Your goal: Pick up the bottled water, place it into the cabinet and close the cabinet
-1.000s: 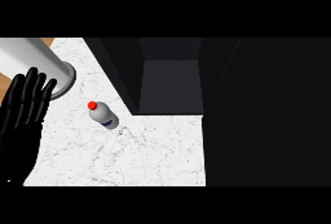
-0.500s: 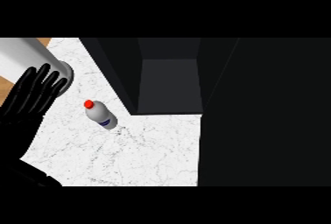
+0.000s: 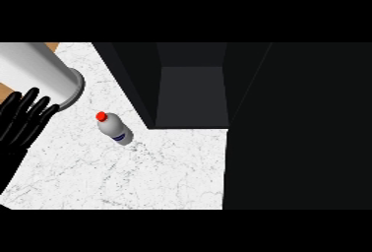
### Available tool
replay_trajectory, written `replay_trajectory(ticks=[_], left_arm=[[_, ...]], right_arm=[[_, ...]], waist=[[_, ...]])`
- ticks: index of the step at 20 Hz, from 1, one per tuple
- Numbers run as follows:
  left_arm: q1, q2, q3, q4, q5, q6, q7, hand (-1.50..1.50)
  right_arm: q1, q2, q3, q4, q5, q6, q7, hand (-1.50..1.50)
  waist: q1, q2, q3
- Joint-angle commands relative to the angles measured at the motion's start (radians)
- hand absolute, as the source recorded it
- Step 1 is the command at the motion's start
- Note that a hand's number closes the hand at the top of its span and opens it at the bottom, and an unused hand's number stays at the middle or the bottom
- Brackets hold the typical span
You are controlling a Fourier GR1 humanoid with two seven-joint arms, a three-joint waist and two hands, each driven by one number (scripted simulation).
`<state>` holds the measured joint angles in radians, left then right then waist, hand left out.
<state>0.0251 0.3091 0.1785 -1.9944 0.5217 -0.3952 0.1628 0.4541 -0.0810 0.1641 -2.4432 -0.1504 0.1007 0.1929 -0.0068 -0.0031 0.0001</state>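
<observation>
At the far left you see only the left hand (image 3: 25,120), cut off by the frame edge, fingers straight and released, holding nothing; your right hand is out of sight. Just above it a grey cylinder (image 3: 40,71) runs off the top-left corner. The bottled water (image 3: 114,129), white with a red cap and blue label, stands upright on the marble counter (image 3: 145,177), apart from the fingers. Right of it the dark open cabinet (image 3: 193,93) shows its empty interior.
</observation>
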Motion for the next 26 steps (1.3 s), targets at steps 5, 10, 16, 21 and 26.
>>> replay_trajectory(ticks=[5, 10, 16, 21, 26], left_arm=[[0.025, -0.044, -0.02, 0.02, -0.128, -0.006, -0.027, -1.5], [0.015, -0.066, 0.027, 0.106, -0.151, -0.003, -0.1, -1.5], [-0.003, -0.06, 0.056, 0.282, -0.256, -0.018, -0.219, -1.5], [-0.165, -0.064, 0.042, 0.516, -0.336, 0.005, -0.291, -1.5], [-0.193, -0.09, 0.019, 0.729, -0.437, 0.001, -0.474, -1.5]], right_arm=[[0.08, 0.017, 0.046, -0.137, 0.013, -0.013, 0.045, -1.5], [0.227, -0.015, 0.03, -0.167, -0.039, 0.056, -0.029, -1.5], [0.304, 0.005, 0.097, -0.169, 0.056, 0.069, -0.13, -1.5], [0.34, -0.021, 0.051, -0.142, 0.015, 0.111, -0.186, -1.5], [0.4, -0.017, 0.119, -0.215, 0.057, 0.103, -0.18, -1.5]], waist=[[0.0, 0.002, 0.0], [-0.006, 0.001, 0.0], [-0.01, 0.0, -0.001], [-0.017, 0.002, -0.001], [-0.025, 0.004, -0.002]])
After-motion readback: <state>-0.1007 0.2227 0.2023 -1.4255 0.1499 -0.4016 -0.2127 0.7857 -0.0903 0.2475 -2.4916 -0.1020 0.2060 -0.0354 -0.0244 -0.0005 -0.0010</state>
